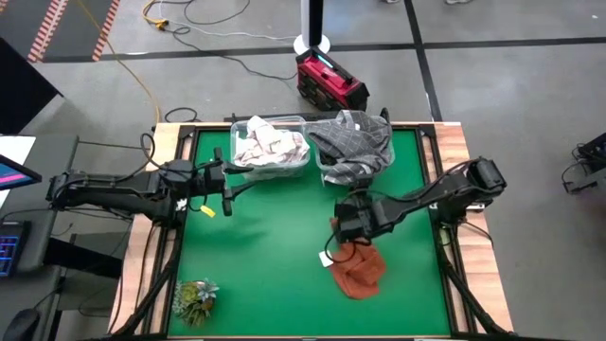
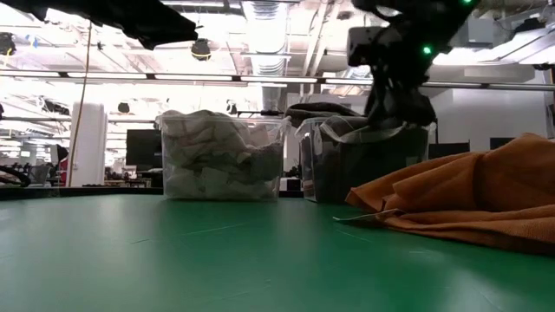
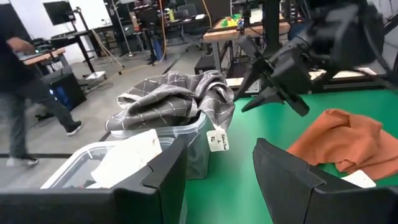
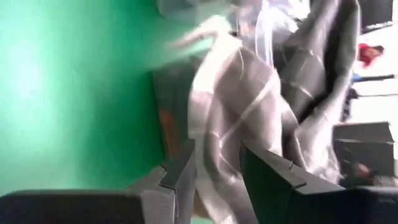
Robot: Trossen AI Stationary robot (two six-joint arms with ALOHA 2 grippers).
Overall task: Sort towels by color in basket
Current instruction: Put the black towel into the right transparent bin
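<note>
While the left gripper (image 1: 227, 192) waits open beside the white-towel bin (image 1: 270, 147), the right gripper (image 1: 352, 220) hovers, fingers parted and empty, between the grey-towel bin (image 1: 352, 144) and the rust orange towel (image 1: 359, 268).

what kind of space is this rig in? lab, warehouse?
Looks like an open robotics lab or workshop, not a home. The low view shows exposed ceiling ducts and strip lights; the left wrist view shows workbenches with monitors and a person walking by; cables trail across the concrete floor.
</note>
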